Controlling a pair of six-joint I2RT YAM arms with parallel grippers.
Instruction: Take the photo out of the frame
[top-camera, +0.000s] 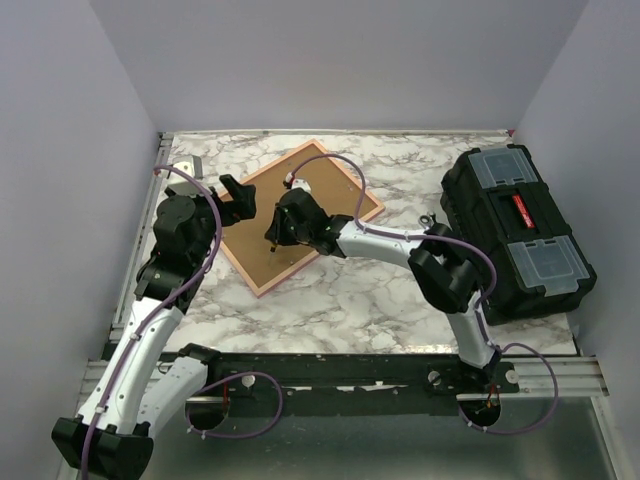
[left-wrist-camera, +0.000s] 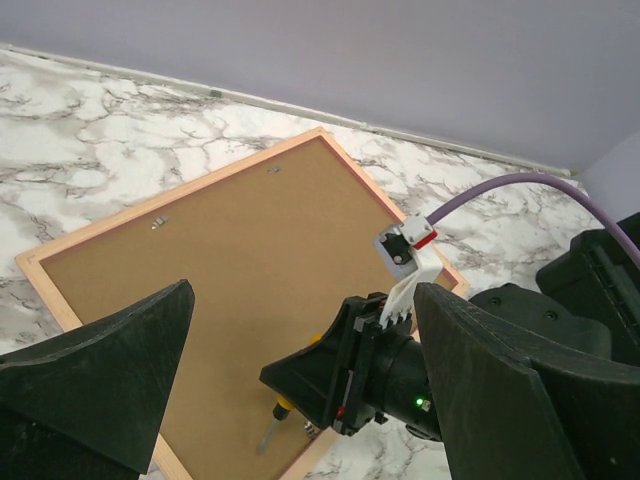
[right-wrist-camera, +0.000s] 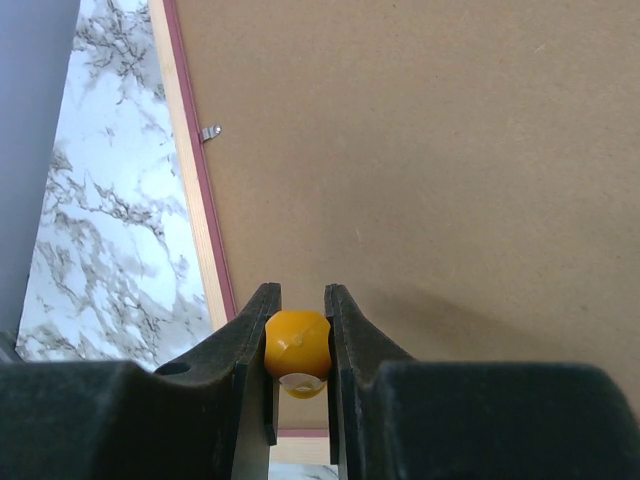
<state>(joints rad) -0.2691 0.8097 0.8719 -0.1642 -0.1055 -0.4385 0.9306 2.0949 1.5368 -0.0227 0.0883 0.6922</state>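
From above, one frame (top-camera: 335, 198) lies back-up on the marble surface (top-camera: 350, 290), its long axis running near-left to far-right. The one black toolbox (top-camera: 515, 230) sits well to the frame's right. The right end effector (top-camera: 276, 235) hangs over the frame's brown board and the left end effector (top-camera: 238, 198) is at the frame's left edge, so the right is nearer. The photo is not visible; it is probably under the board.

In the left wrist view, the left end effector (left-wrist-camera: 303, 290) is spread wide and released, with the frame (left-wrist-camera: 230, 270) ahead and below. Three metal tabs (left-wrist-camera: 157, 223) show on the board.

In the right wrist view, the right end effector (right-wrist-camera: 299, 305) is clenched on a yellow-handled tool (right-wrist-camera: 297, 345) directly above the board, near the frame's edge. One metal tab (right-wrist-camera: 208, 132) lies ahead-left.
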